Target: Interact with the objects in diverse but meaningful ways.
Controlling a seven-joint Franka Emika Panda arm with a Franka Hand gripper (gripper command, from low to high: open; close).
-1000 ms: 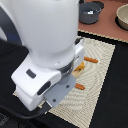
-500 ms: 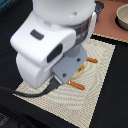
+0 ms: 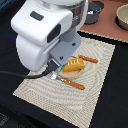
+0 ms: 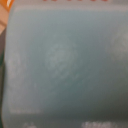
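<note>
The white arm (image 3: pixel 47 35) fills the exterior view's upper left, above a beige striped mat (image 3: pixel 100 75) on the dark bench (image 3: pixel 10 112). At frame centre lies the golden scored bread loaf (image 3: pixel 75 65), with a knife's orange-brown handle (image 3: pixel 89 59) just beyond. A pale blue-white carton (image 4: pixel 64 64) fills the wrist view, blurred. The end effector is pinching something.

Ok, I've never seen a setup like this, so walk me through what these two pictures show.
The big white shape in the exterior view is a robot arm, seen by a camera off the arm. It leans over a striped cloth mat. On the mat lie a golden bread loaf, a knife with an orange-brown handle and a fork with an orange handle. A dark pot stands beyond the mat. The other picture comes from a camera on the wrist; it shows only a blurred pale blue-green surface very close.
</note>
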